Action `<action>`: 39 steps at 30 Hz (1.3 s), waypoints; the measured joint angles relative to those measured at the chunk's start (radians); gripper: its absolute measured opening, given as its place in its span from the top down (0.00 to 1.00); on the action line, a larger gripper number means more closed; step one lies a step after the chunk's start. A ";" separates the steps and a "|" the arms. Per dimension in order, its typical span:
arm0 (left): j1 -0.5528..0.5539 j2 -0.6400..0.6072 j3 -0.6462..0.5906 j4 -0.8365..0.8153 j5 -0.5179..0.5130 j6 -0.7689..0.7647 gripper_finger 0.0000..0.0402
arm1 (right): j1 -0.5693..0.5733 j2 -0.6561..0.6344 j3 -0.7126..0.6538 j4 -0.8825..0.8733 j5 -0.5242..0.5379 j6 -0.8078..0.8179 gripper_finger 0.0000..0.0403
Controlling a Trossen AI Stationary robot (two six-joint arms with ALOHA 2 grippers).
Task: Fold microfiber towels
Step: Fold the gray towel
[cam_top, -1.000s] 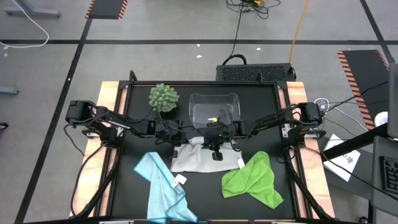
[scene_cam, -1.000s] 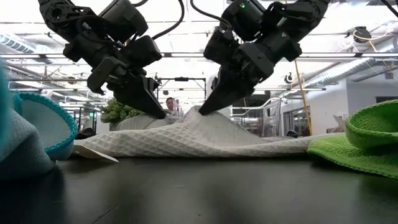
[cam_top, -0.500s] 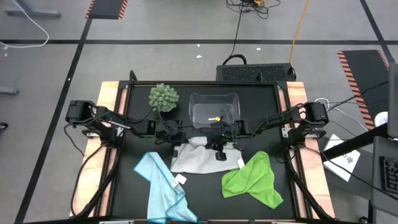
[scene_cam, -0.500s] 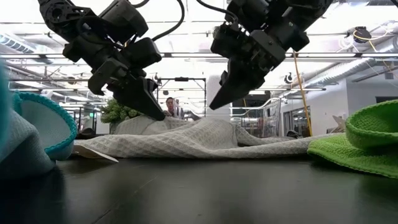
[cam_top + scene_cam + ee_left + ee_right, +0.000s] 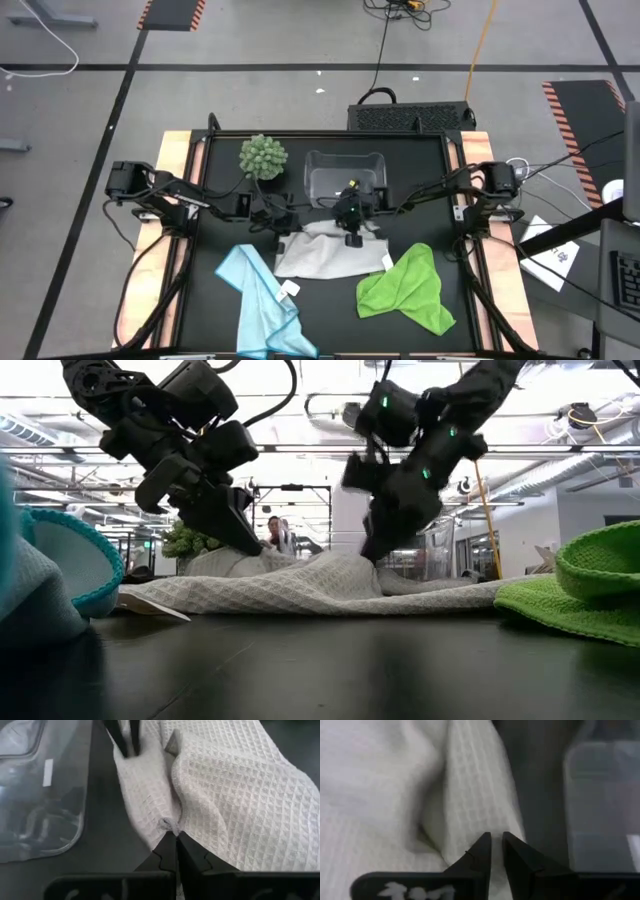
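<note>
Since a second ago, right claw (image 5: 353, 238) has moved toward the upper frame, off the white towel's peak, fingers now closing on a fold at the towel's upper edge. Black surface (image 5: 420, 180) fills frame centre in the high view. White towel (image 5: 325, 252) lies crumpled at centre; light blue towel (image 5: 262, 303) lower left, lime green towel (image 5: 408, 289) lower right. Left claw (image 5: 283, 228) stays clamped on the white towel's upper-left edge.
</note>
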 joint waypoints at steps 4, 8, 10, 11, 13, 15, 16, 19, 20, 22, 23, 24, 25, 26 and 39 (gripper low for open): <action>0.000 0.000 0.000 -0.014 -0.001 0.003 0.99 | 0.000 0.005 0.000 -0.004 0.009 -0.002 0.90; 0.000 0.000 0.000 -0.035 -0.024 0.006 0.99 | 0.002 0.001 -0.002 -0.007 0.052 -0.021 0.90; 0.000 0.000 0.000 -0.043 -0.028 0.006 0.99 | 0.007 -0.003 -0.002 -0.008 0.052 -0.021 0.90; 0.000 0.000 0.000 -0.044 -0.028 0.006 0.99 | 0.012 -0.008 -0.002 -0.014 0.050 -0.020 0.90; 0.000 0.000 0.000 -0.044 -0.028 0.006 0.98 | 0.028 -0.019 -0.005 -0.030 0.050 -0.020 0.90; 0.000 0.000 0.000 -0.049 -0.027 0.001 0.98 | 0.051 -0.042 -0.005 -0.048 0.050 -0.009 0.90; -0.003 0.000 0.000 -0.050 -0.026 -0.001 0.99 | 0.064 -0.056 -0.005 -0.057 0.050 0.003 0.90; -0.007 0.000 0.000 -0.054 -0.023 -0.003 0.99 | 0.109 -0.104 -0.005 -0.069 0.054 0.027 0.90; -0.008 0.000 0.000 -0.053 -0.024 -0.003 0.98 | 0.126 -0.121 -0.005 -0.070 0.063 0.033 0.90; -0.008 0.000 0.000 -0.051 -0.028 -0.003 0.98 | 0.158 -0.154 -0.005 -0.066 0.085 0.043 0.90; -0.008 0.000 0.000 -0.048 -0.028 -0.003 0.99 | 0.173 -0.169 -0.004 -0.071 0.084 0.055 0.90; -0.008 0.000 0.000 -0.047 -0.028 -0.004 0.99 | 0.186 -0.178 -0.004 -0.081 0.075 0.070 0.90; -0.008 0.000 0.000 -0.045 -0.028 -0.005 0.99 | 0.199 -0.183 -0.004 -0.091 0.063 0.094 0.90; -0.008 0.000 0.000 -0.042 -0.028 -0.005 0.99 | 0.213 -0.184 -0.004 -0.100 0.047 0.116 0.90; 0.026 -0.033 0.000 -0.030 -0.018 -0.032 0.99 | 0.364 -0.059 -0.004 -0.095 0.021 0.313 0.90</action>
